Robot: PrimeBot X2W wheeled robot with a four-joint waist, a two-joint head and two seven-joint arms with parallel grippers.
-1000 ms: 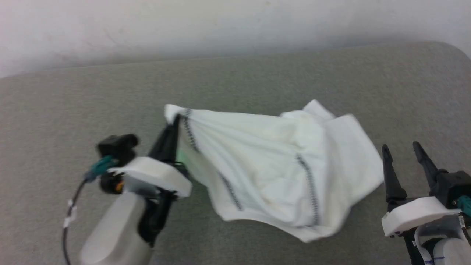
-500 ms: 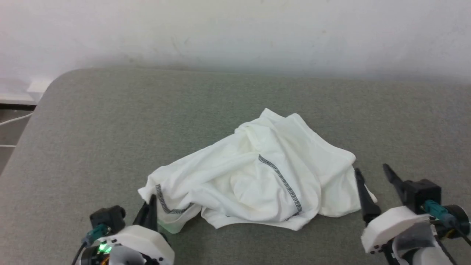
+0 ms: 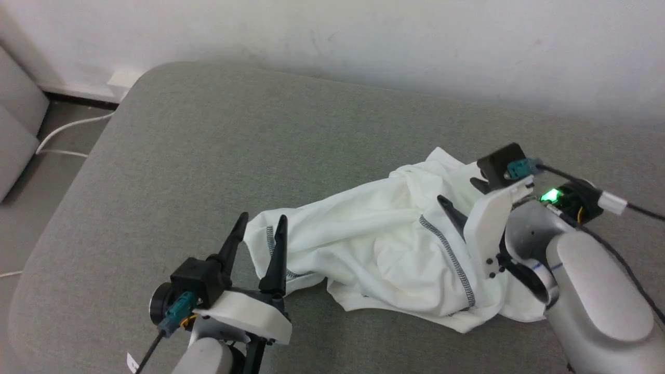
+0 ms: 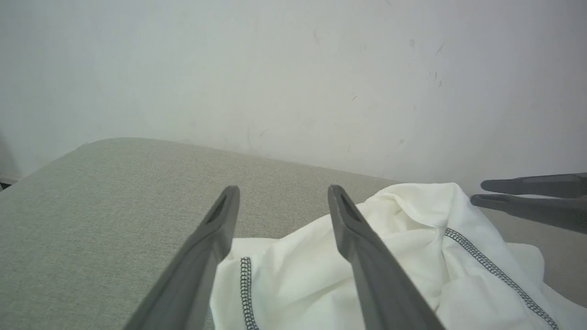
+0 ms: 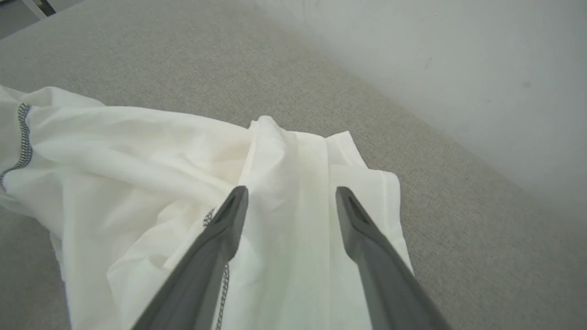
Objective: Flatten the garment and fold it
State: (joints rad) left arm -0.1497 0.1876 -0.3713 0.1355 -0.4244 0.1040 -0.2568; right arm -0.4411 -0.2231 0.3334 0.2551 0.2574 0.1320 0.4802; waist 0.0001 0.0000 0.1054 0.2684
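White and thin, the garment [image 3: 384,244] lies in a crumpled heap at the centre-right of the head view. It rests on a grey-green upholstered surface [image 3: 197,156], and a dark zigzag seam [image 3: 452,249] twists across its bunched folds. The left gripper [image 3: 263,216] sits at the lower left with its fingers spread and nothing between them. In the left wrist view the stitched edge of the cloth [image 4: 245,284] lies low between those fingers, though whether they touch it cannot be told. The right gripper [image 3: 457,191] hangs over the heap's upper right part, also released and empty. In the right wrist view its parted fingers frame a raised ridge of fabric [image 5: 266,137] near the frame's centre. The work looks to be in the flattening step, with no fold begun and both grippers placed to take hold. The next move probably calls for each gripper to pinch an outer edge. They would then draw the two edges apart so the layers spread flat, taking care not to catch several layers at once.
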